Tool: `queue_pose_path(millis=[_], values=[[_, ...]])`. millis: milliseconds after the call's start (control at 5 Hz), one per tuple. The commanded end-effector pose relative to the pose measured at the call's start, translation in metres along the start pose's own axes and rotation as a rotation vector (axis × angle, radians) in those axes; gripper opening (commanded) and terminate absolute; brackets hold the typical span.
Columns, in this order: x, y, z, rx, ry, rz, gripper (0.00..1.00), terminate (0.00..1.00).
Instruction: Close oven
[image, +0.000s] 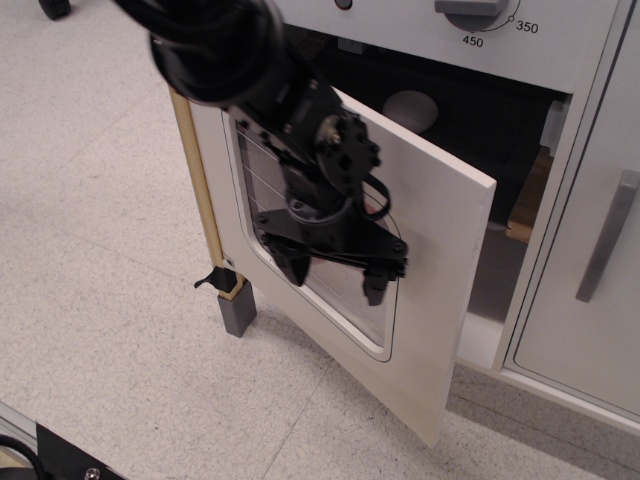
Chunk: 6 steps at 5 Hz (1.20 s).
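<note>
The white oven door (440, 240) hangs partly open, swung sideways and out from the oven's dark interior (490, 125). Its rounded clear window (340, 300) with thin lines is mostly covered by my arm, and the grey bar handle is hidden behind it. My black gripper (335, 278) is open and empty, fingers pointing down in front of the window's lower part. I cannot tell whether it touches the door.
A plain white cabinet door (585, 300) with a slim grey handle (607, 235) stands at the right. A control panel with a dial (470, 10) is above the oven. A wooden post (200, 190) with a grey foot (238, 312) stands at the left on the speckled floor.
</note>
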<state>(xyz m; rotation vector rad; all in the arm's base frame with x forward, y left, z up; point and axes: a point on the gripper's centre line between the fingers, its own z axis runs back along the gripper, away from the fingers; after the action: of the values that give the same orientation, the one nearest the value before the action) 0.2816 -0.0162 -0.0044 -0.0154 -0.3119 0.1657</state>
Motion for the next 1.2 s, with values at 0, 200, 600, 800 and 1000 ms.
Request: queue_pose_path(millis=[0,200,600,800,1000], values=[[0.037,-0.032,0.003,-0.055,-0.080,-0.015,1.00,0.00],[0.050,-0.044,-0.001,-0.056,-0.094,0.012,1.00,0.00],[0.082,-0.060,-0.013,-0.006,-0.209,0.065,1.00,0.00],[0.094,-0.060,-0.016,-0.002,-0.240,0.091,1.00,0.00],[0.102,-0.060,-0.017,-0.002,-0.249,0.111,1.00,0.00]])
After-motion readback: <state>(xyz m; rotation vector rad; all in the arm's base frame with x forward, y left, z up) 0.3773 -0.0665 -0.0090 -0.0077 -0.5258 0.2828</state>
